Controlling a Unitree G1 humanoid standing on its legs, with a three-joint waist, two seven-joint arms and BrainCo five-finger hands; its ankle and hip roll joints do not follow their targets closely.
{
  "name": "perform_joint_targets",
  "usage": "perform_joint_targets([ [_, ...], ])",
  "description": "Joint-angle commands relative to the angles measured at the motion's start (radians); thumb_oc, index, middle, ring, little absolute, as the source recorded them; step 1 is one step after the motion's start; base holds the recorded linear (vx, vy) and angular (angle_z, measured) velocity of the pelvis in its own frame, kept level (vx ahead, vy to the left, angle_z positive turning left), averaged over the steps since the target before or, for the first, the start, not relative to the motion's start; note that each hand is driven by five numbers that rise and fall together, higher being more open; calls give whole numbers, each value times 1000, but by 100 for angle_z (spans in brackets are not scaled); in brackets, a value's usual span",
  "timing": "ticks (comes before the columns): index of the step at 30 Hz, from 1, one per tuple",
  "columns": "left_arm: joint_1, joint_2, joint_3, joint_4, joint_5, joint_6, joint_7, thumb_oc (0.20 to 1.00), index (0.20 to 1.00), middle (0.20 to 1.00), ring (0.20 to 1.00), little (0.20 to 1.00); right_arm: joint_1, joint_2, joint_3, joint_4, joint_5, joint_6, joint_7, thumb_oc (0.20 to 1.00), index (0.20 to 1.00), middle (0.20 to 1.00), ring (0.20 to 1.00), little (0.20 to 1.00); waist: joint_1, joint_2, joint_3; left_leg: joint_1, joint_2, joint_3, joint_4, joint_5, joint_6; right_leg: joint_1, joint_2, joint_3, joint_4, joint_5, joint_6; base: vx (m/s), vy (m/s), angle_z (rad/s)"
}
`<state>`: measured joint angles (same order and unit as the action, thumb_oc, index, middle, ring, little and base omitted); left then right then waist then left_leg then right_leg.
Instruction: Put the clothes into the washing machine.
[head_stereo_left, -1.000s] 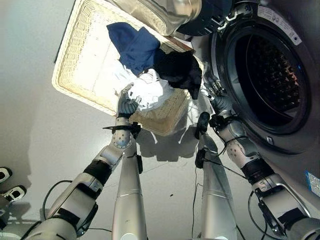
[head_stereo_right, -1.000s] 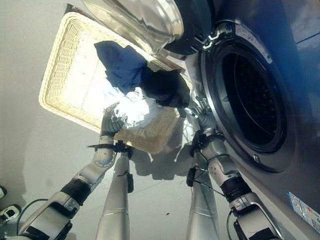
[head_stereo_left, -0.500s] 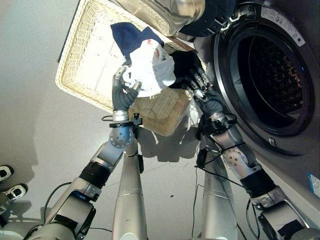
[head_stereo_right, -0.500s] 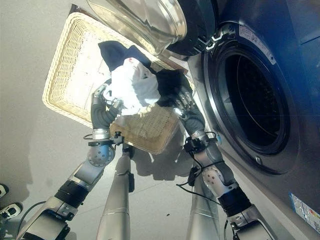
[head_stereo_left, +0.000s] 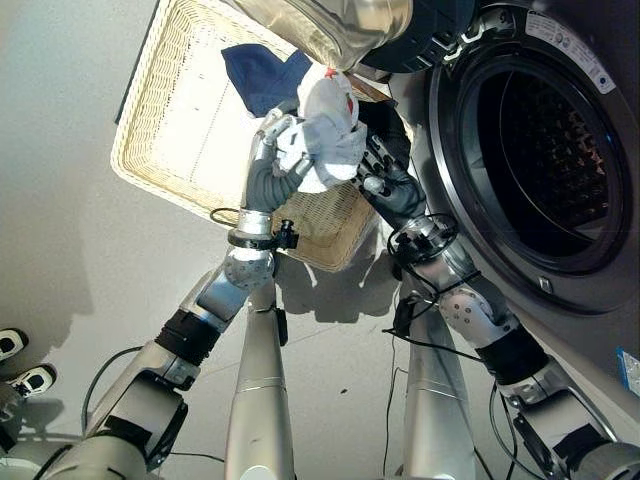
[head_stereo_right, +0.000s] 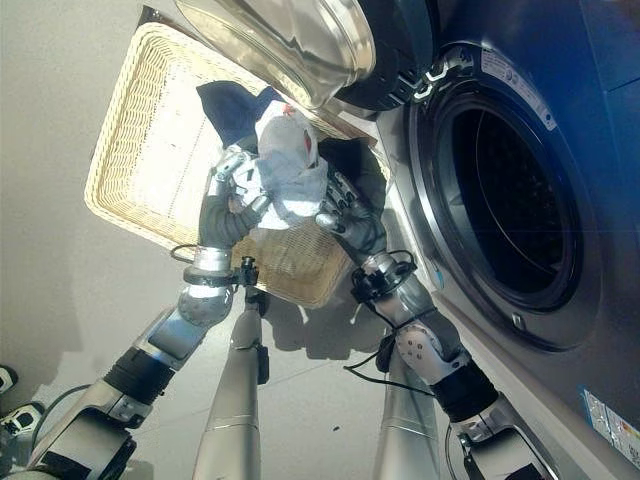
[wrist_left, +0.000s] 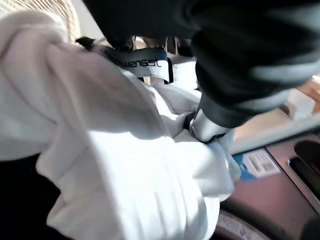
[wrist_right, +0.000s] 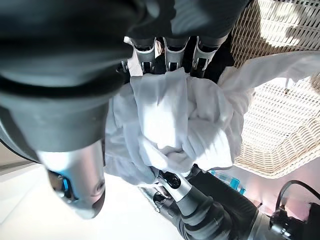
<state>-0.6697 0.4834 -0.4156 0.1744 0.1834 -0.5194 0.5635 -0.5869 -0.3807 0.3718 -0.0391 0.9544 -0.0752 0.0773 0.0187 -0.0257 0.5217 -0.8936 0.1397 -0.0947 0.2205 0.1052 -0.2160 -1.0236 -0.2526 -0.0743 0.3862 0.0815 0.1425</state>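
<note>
A bunched white garment (head_stereo_left: 325, 130) hangs above the wicker basket (head_stereo_left: 150, 150), lifted near the washing machine's door. My left hand (head_stereo_left: 272, 160) is shut on it from the left, fingers curled into the cloth (wrist_left: 125, 165). From the right, my right hand (head_stereo_left: 392, 190) rests against the same garment (wrist_right: 170, 120) with fairly straight fingers. A blue garment (head_stereo_left: 258, 70) and a black one (head_stereo_left: 382, 118) still lie in the basket's far half. The drum opening (head_stereo_left: 540, 130) gapes just right of both hands.
The washer's glass door (head_stereo_left: 330, 25) is swung open above the basket's far edge, close over the lifted cloth. The basket stands on a pale floor against the machine's front. A person's white shoes (head_stereo_left: 15, 365) show at the lower left.
My left hand has raised the white garment out of the basket, up and right toward the door. My right hand has moved left from the basket's corner to the cloth.
</note>
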Motion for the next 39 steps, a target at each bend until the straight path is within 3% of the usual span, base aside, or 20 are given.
perform_joint_targets([
  [1,-66,16,-66,-149,49,-48,-45,200,200,200,200,200,-31,27,38,-132,53,-46,42,1000,1000,1000,1000,1000,17,-7,-2,-46,-108,-11,32,8,122,14,49,-53,-71,109,56,0,0,0],
  [12,-102,21,-128,-149,69,-46,-117,200,200,200,200,200,-54,30,45,-164,81,-81,69,1000,1000,1000,1000,1000,10,-9,-2,-58,-108,-3,36,8,122,3,49,-53,-76,117,58,0,0,0],
  [23,-120,8,-177,-166,95,-66,-163,200,200,200,200,200,-61,31,58,-179,90,-67,60,1000,1000,1000,1000,1000,2,-9,-2,-62,-107,6,34,9,122,-1,52,-50,-79,118,58,0,0,0],
  [25,-126,7,-185,-169,110,-73,-167,200,200,200,200,200,-60,29,57,-181,100,-63,62,765,765,765,765,765,-1,-9,-2,-64,-107,8,35,9,122,-5,54,-48,-76,117,57,0,0,0],
  [26,-129,7,-187,-174,108,-73,-176,200,200,200,200,200,-60,30,57,-182,99,-63,58,520,520,520,520,520,-1,-9,-2,-64,-107,10,34,9,122,-5,55,-47,-76,116,57,0,0,0],
  [27,-132,5,-190,-177,109,-76,-186,200,200,200,200,200,-62,30,57,-181,99,-64,53,395,395,395,395,395,-2,-9,-2,-63,-106,10,34,9,122,-4,55,-47,-76,115,57,0,0,0],
  [28,-133,3,-191,-181,111,-75,-195,200,200,200,200,200,-59,32,57,-182,96,-65,51,200,200,200,200,200,-2,-9,-2,-64,-106,11,33,9,122,-4,56,-47,-77,115,57,0,0,0],
  [39,-147,-7,-221,-190,114,-77,-234,200,200,200,200,200,-55,40,55,-183,132,-85,41,200,200,200,200,200,-10,-14,-2,-61,-104,18,22,13,121,-1,59,-46,-88,121,59,0,0,0],
])
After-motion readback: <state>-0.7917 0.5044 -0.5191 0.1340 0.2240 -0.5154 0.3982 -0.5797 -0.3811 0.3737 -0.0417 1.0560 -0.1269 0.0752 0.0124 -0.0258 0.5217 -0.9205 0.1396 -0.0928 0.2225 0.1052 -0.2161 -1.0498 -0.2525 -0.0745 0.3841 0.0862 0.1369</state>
